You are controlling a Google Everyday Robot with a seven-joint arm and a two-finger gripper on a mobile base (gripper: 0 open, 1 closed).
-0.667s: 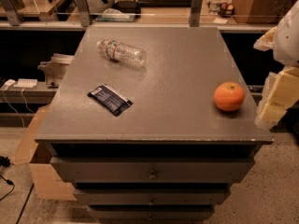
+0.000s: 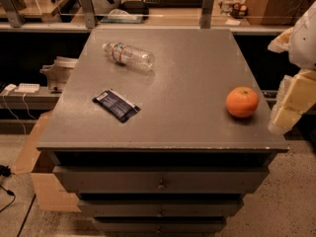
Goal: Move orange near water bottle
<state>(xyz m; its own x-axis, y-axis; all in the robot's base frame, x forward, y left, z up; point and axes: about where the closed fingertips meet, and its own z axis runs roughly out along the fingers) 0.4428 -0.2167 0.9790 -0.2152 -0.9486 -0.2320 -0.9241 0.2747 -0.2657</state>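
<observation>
**Station Status: Gripper at Right Edge, Orange on Cabinet Top**

1. Work surface. A grey, flat-topped cabinet (image 2: 197, 83) with stacked drawers fills the centre of the frame. The top drawer front (image 2: 160, 179) carries a small knob at its middle.

2. Gripper. The cream-coloured gripper (image 2: 284, 115) enters from the right edge of the frame at mid-height. It slants down and to the left, and its lower tip lies at the right border of the cabinet top, near the front corner. Whether the gripper is parted or closed cannot be determined from this view. No object is seen in contact with it.

3. Orange. The round, bright orange fruit (image 2: 242, 101) rests on the cabinet top in the right part of the frame, close to the right border of the surface. It sits just beside the gripper, to the gripper's left. A narrow strip of grey surface shows between the two, so they are apart.

4. Water bottle. The small clear ribbed plastic bottle (image 2: 129, 56), with a red, green and white label band, lies on its side in the upper left area of the cabinet top. Its cap end points toward the upper left of the frame. It is well apart from the orange.

5. Other items. A flat dark blue snack packet (image 2: 116, 105) lies on the left part of the surface, below the bottle in the frame. A brown cardboard box (image 2: 42, 181) stands on the floor at the lower left, against the cabinet side.
</observation>
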